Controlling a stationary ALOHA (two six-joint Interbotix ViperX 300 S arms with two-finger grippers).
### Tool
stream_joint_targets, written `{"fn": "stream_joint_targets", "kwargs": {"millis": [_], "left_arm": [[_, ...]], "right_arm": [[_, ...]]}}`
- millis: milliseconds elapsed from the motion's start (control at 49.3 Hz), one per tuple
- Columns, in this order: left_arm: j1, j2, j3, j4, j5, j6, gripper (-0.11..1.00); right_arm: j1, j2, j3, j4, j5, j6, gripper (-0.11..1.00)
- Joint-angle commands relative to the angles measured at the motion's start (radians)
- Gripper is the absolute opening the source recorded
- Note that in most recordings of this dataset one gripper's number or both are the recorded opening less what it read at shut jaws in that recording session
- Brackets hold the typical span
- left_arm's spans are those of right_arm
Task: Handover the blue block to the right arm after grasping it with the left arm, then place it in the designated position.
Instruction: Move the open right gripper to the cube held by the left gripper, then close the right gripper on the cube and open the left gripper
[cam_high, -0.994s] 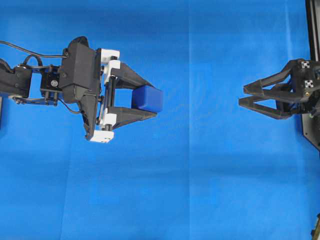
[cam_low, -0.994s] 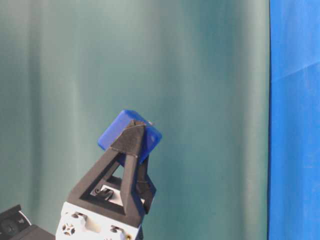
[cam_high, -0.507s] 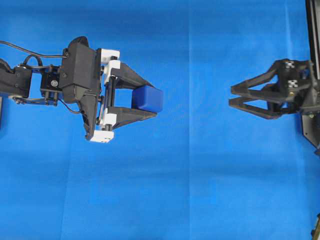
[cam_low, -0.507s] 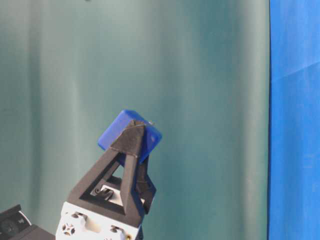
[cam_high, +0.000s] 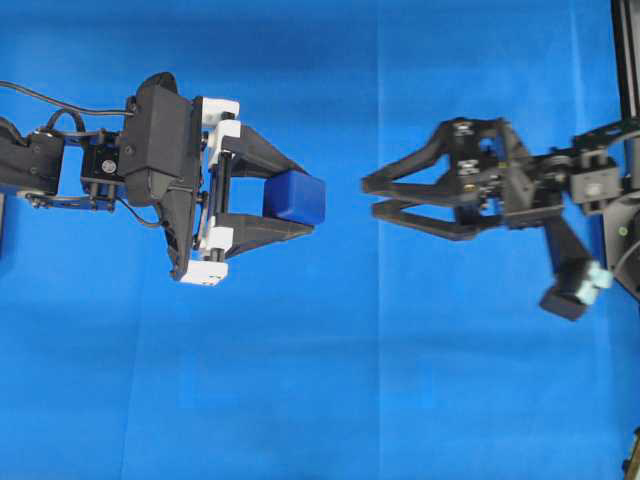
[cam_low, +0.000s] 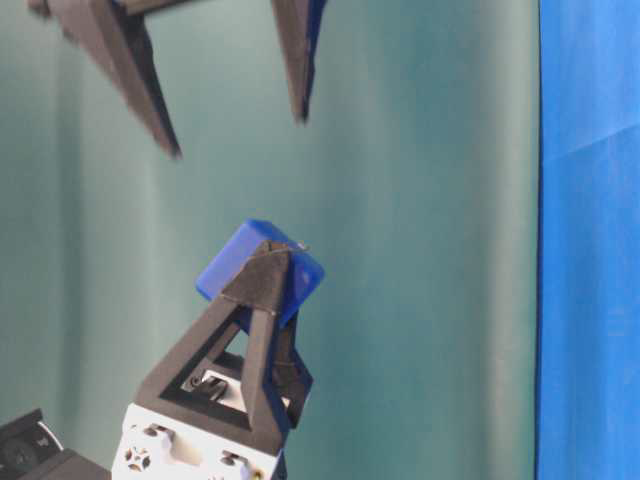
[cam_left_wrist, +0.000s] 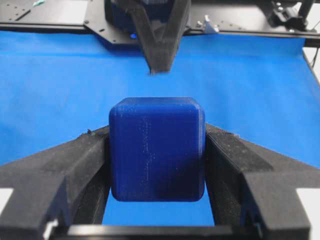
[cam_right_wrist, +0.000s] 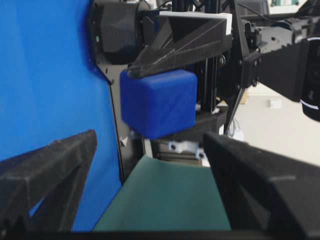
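The blue block (cam_high: 297, 197) is pinched between the black fingers of my left gripper (cam_high: 308, 204), the one with white brackets, and is held in the air above the blue cloth (cam_high: 400, 380). It also shows in the table-level view (cam_low: 232, 262), the left wrist view (cam_left_wrist: 157, 148) and the right wrist view (cam_right_wrist: 159, 102). My right gripper (cam_high: 370, 197) is open and empty. Its tips point at the block, a short gap to the right of it. In the table-level view its fingertips (cam_low: 175, 150) hang above the block. No marker for the designated position shows on the cloth.
A black frame (cam_high: 626, 60) runs along the right edge of the cloth. A black base plate (cam_left_wrist: 60, 20) lies at the far end in the left wrist view. A green backdrop (cam_low: 420, 250) fills the table-level view.
My right gripper has moved left from the right edge to just short of the block, jaws still open. My left gripper and the block have not moved.
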Motion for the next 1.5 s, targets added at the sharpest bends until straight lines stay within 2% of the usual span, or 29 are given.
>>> {"fn": "stream_joint_targets", "kwargs": {"millis": [0, 243, 466, 1014, 1095, 1176, 1217, 1480], "left_arm": [[0.003, -0.028, -0.018, -0.002, -0.003, -0.002, 0.46], [0.003, -0.028, -0.020, -0.002, -0.003, -0.002, 0.46], [0.003, -0.028, -0.018, -0.002, -0.002, -0.002, 0.46], [0.003, -0.028, -0.017, -0.002, 0.014, -0.002, 0.46], [0.003, -0.029, -0.015, -0.002, 0.015, -0.002, 0.46], [0.003, -0.029, -0.015, -0.002, 0.015, -0.002, 0.46], [0.003, -0.029, -0.015, -0.002, 0.017, -0.002, 0.46], [0.003, -0.032, -0.017, -0.002, 0.015, -0.002, 0.46]], "right_arm": [[0.002, 0.049, -0.067, 0.003, -0.011, 0.003, 0.94], [0.003, 0.183, -0.187, 0.002, -0.005, 0.003, 0.94], [0.006, 0.244, -0.258, 0.000, 0.003, 0.002, 0.94], [0.008, 0.241, -0.267, -0.002, 0.044, 0.002, 0.92], [0.008, 0.235, -0.262, -0.003, 0.071, 0.000, 0.81], [0.008, 0.225, -0.262, 0.000, 0.097, 0.003, 0.57], [0.009, 0.224, -0.262, 0.000, 0.107, 0.003, 0.49], [0.009, 0.222, -0.267, 0.003, 0.126, 0.006, 0.50]]}}
